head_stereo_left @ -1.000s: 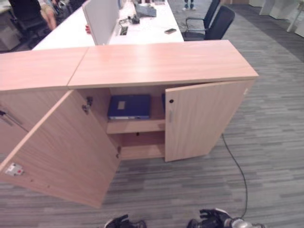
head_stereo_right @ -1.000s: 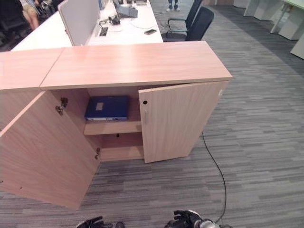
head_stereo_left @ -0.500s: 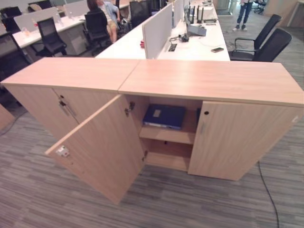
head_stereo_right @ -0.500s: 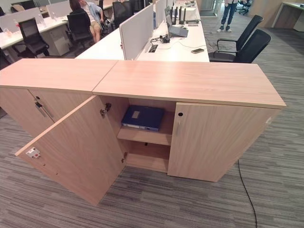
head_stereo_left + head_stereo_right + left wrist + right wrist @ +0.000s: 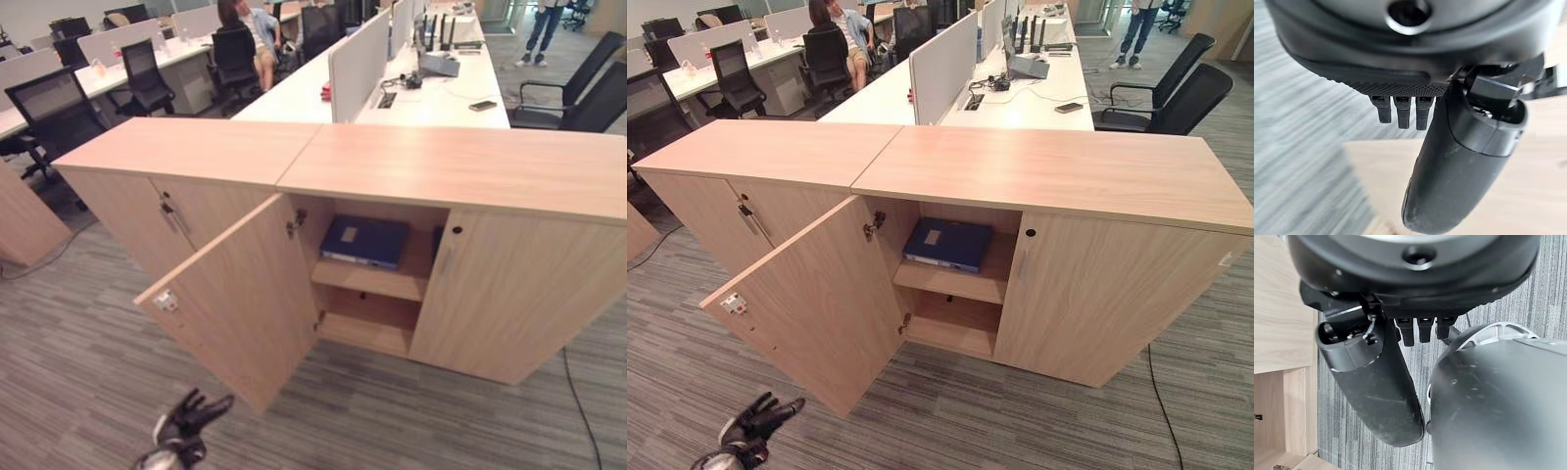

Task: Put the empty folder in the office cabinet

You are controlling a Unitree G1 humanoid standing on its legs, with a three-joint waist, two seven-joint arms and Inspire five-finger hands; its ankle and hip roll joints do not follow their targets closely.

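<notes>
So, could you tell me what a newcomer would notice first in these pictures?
Probably the blue folder lying flat on the upper shelf of the wooden cabinet, framed by the left door swung wide open. Next, the left hand low in front, fingers spread and holding nothing.

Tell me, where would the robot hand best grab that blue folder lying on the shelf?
Probably by the front edge of the blue folder, coming straight in from the open side of the cabinet. It lies flat on the upper shelf with that edge towards the opening, and the open left door leaves that way free.
</notes>
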